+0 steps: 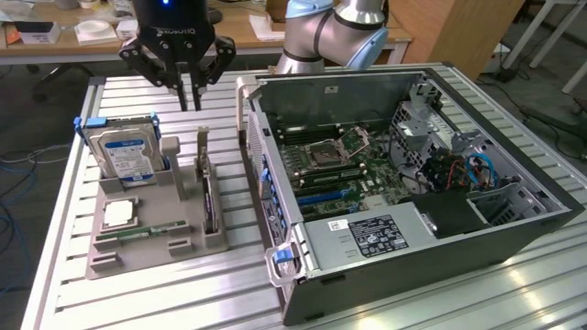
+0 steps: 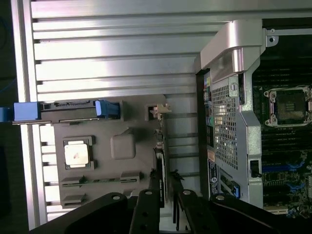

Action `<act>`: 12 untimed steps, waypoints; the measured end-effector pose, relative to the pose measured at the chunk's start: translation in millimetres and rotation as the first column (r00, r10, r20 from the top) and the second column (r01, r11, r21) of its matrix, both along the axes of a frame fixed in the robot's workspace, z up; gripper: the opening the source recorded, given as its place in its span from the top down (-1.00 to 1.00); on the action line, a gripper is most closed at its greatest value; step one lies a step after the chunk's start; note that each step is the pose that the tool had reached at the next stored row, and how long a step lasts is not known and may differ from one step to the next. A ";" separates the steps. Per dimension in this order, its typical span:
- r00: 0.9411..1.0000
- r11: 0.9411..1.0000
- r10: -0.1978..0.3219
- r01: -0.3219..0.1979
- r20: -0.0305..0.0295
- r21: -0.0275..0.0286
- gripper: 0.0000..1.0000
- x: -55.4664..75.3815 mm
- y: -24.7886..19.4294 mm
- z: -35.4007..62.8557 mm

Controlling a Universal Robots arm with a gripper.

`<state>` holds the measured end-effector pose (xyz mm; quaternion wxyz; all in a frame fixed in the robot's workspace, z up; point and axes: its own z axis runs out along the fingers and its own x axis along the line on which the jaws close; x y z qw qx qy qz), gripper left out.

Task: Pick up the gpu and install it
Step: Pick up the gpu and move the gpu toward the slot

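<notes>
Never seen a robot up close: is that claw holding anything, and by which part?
Nothing is held. The claw hangs empty above the gpu, which stands in the tray.

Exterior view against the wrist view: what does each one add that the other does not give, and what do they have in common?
The exterior view adds the blue label on the hard drive, the power supply and the robot arm behind the case. The wrist view adds a look straight onto the perforated rear panel. Shared: the gripper, nearly closed and empty above the gpu, which stands on edge in the grey tray, plus the processor chip and the motherboard socket.
</notes>
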<state>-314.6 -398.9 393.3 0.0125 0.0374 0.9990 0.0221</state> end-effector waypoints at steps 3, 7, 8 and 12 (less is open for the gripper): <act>1.000 1.000 0.000 0.000 0.000 0.000 0.30 0.0 0.0 0.0; 1.000 1.000 0.000 0.000 0.000 0.000 0.07 -0.8 0.0 0.0; 1.000 1.000 0.000 0.000 0.001 0.000 -0.05 -1.4 0.0 0.0; 0.999 0.999 0.049 -0.049 0.001 0.000 -0.18 -1.3 0.1 -0.8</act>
